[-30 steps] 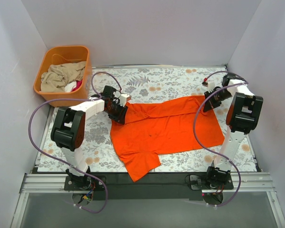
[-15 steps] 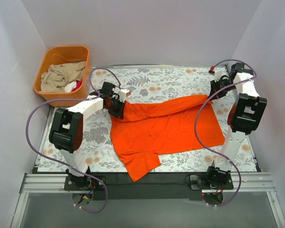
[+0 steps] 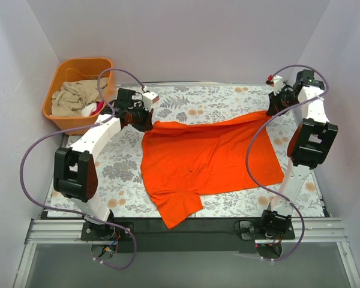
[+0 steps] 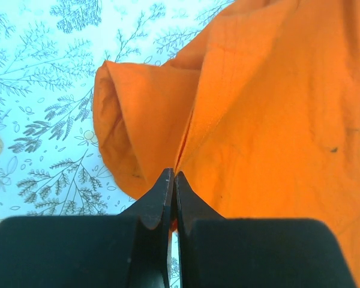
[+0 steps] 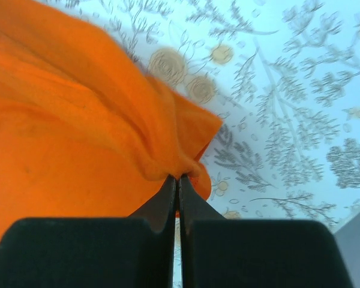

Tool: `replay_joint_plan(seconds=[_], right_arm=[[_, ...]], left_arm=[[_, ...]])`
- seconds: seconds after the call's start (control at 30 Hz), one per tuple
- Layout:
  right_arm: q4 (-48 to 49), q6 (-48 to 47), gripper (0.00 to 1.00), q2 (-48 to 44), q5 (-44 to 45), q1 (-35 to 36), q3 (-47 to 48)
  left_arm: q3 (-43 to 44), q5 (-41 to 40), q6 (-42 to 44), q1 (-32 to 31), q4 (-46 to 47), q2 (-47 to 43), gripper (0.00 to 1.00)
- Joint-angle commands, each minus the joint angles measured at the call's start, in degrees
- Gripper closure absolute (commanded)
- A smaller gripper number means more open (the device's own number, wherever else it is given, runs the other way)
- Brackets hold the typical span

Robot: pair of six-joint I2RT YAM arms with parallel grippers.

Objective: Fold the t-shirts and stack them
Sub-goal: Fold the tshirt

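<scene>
The left claw is clamped on one far corner of the orange t-shirt. The right claw is pinched just as tightly on the opposite far corner. In each wrist view the two fingers meet with a nip of cloth between their tips. From both claws the shirt runs inward and back toward the arm bases. Its far edge is strung between them and sags a little, while the body lies on the floral surface and a sleeve trails nearest the bases. Gripping one edge at two well-separated corners looks meant to draw the cloth taut, so it can be flattened or swung over as a fold. The folding itself seems barely begun. Outward of the left claw an orange tub holds a beige heap of cloth, probably waiting its turn.
</scene>
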Motion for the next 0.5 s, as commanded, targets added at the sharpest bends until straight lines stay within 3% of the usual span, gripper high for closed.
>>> replay_joint_plan(seconds=[0.0,0.47], right_arm=[[-0.64,-7.17,0.99,-3.19,0.22,-0.48,-5.07],[-4.41,-0.5,0.96,4.36,-1.53,0.57,-1.13]], left_arm=[[-1.83,0.44,2.72,0.04,-1.52,-4.83,1.0],[-0.7,-0.18,2.72,0.04,1.03,0.79,1.0]])
